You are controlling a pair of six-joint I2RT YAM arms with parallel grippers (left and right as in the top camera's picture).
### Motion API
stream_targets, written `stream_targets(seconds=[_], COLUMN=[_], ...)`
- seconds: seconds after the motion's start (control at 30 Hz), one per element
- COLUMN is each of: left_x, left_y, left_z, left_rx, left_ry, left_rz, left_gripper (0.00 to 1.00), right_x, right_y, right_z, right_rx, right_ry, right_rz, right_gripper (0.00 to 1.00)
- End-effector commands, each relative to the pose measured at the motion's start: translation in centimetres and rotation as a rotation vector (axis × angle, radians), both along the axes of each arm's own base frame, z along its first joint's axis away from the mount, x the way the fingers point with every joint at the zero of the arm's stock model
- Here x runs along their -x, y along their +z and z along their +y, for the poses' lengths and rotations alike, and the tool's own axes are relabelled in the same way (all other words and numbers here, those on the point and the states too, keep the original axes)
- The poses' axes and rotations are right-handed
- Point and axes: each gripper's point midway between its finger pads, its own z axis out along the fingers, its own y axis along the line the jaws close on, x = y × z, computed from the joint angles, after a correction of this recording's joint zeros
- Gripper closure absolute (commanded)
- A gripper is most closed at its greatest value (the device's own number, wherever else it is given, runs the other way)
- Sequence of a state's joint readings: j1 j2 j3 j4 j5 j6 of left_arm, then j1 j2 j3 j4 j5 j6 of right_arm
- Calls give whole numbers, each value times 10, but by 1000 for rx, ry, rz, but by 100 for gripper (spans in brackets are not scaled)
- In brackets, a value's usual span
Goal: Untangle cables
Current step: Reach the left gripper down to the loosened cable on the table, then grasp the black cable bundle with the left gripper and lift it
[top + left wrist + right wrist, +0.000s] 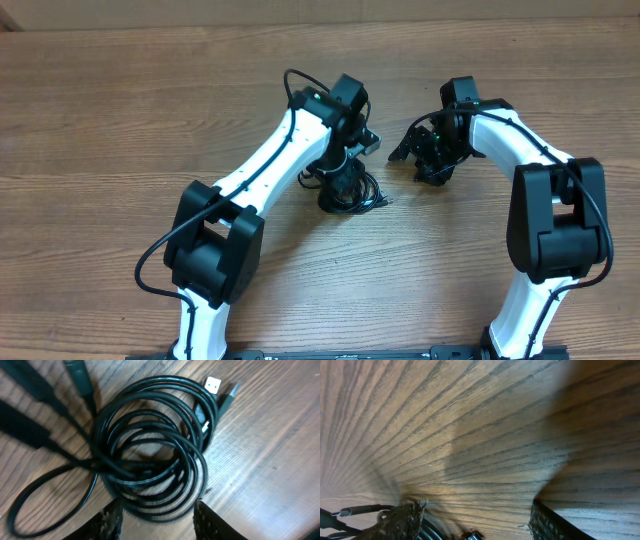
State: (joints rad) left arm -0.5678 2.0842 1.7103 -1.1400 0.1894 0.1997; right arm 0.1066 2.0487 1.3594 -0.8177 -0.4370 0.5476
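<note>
Because the cables (pixel 150 502) lie as one tight coil on the table (pixel 280 460), with several turns stacked over one another, the chief danger is that the left gripper (pixel 159 521) takes more than one strand. Its jaws stand wide apart and hold nothing. They straddle the near edge of the coil, where several turns run side by side. Closing there would likely pinch the whole bunch and lift the knot intact rather than open it.

A straight strand (pixel 75 454) enters the coil from the left and crosses among the turns (how it threads through I cannot tell), so a pull on the wrong turn could cinch the tangle tighter. The USB plug (pixel 214 383) at the far rim could catch on a loop if dragged through.

The right gripper (pixel 475 522) is also spread open, with bare wood between its fingers and nothing in its grip. Several cables and their plugs show beside one finger. In the overhead view it sits apart from the coil, so nothing pins the bundle down, and a one-handed tug might simply slide the whole coil across the wood.
</note>
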Motion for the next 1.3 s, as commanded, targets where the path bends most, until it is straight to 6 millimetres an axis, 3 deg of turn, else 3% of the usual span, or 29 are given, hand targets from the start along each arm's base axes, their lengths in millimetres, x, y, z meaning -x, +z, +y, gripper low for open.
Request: stream_targets(seconds=[0.0,0.27,0.5,0.53,0.67,0.77,0.8,0.83,0.87,0.9,1.0,1.1,1.27], left_x=[4,11,-1,0,15,27,30,31,31,32,32,28,25], left_y=[-19,-36,3,9,15,6,2,-3,-8,-12,-27,-39,-51], left_z=[10,4,-3,-5,-14,-15,-15,-14,-13,-12,-12,-15,-17], left_rx=[-52,-3,19,29,78,61,53,46,39,35,39,53,68], left_ry=[-20,-94,-87,-91,-169,-230,-238,-240,-242,-242,-234,-214,-204], left_rz=[0,7,-14,-5,40,62,64,62,59,58,51,25,0], left_gripper=[53,57,54,54,55,47,36,14,1,0,2,9,42], right_x=[15,17,16,15,14,13,12,12,12,12,12,11,10], right_y=[-22,-39,-44,-45,-45,-44,-44,-44,-44,-44,-44,-44,-44], right_z=[-9,-9,-13,-14,-14,-14,-14,-14,-14,-14,-14,-14,-14], right_rx=[57,51,76,83,82,80,80,80,80,80,80,80,85], right_ry=[-49,-57,-59,-60,-60,-64,-65,-64,-65,-64,-64,-65,-65], right_rz=[61,27,4,3,-2,-7,-9,-10,-10,-10,-10,-13,-18], right_gripper=[32,32,27,23,22,22,22,22,22,22,22,22,22])
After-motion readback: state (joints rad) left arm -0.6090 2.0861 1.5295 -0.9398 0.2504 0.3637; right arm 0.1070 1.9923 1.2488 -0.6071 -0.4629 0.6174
